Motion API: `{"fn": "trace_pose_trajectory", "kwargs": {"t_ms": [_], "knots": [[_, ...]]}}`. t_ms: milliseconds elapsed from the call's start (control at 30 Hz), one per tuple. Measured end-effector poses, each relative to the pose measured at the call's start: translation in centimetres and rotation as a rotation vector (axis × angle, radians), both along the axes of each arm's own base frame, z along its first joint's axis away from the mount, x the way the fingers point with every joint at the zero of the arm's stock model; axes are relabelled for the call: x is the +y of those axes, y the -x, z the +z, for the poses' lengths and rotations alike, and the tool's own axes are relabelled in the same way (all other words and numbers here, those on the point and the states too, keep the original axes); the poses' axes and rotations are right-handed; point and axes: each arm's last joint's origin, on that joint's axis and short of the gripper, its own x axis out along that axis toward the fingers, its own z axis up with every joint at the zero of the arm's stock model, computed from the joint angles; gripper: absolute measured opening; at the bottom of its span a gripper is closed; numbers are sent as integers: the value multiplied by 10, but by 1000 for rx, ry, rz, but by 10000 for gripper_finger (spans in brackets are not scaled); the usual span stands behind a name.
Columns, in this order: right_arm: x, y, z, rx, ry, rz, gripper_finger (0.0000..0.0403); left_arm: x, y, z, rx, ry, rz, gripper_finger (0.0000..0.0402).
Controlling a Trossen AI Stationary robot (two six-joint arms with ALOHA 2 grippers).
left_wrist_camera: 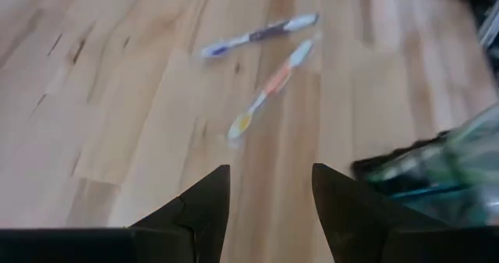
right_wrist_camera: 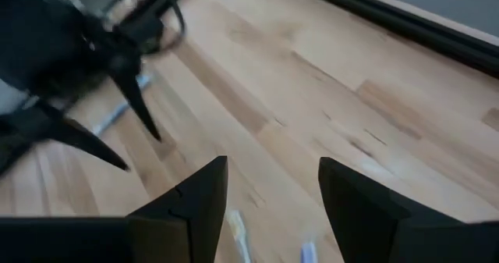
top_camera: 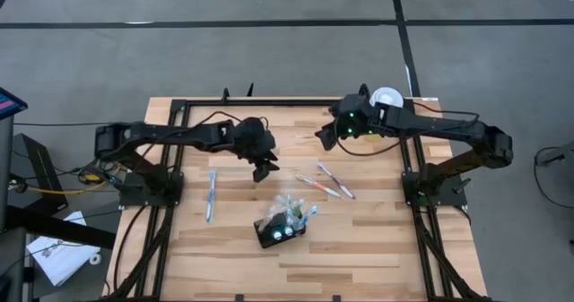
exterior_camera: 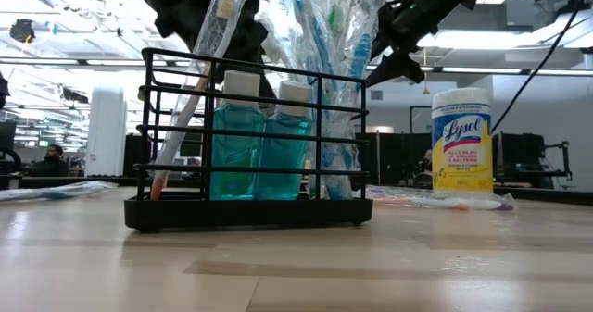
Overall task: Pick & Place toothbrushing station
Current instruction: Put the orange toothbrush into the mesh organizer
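Closest in the low view, the black wire toothbrushing station (exterior_camera: 248,141) reveals blue bottles unseen from above, while beyond it on the wooden table (top_camera: 359,248) the left gripper (top_camera: 263,169) and right gripper (top_camera: 326,137) hover apart, open and empty, arms reaching inward.

Overhead sees whole table (top_camera: 359,248); low camera close behind rack (exterior_camera: 250,145), perhaps.

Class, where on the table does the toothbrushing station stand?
In the high view, the toothbrushing station stands a little in front of the table's middle, just below two loose toothbrushes.
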Motion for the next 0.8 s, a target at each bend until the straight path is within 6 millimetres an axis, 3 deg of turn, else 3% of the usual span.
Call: {"fn": "trace_pose_trajectory", "kwargs": {"t_ms": [267, 433, 800], "knots": [[-2, -3, 4, -70, -30, -20, 192, 5, -15, -20, 43, -130, -148, 176], [-5, -5, 8, -124, -37, -7, 195, 13, -28, -37, 76, -105, -183, 181], [-9, -5, 11, -151, -30, 70, 194, 34, -73, -50, 33, -134, -229, 183]]}}
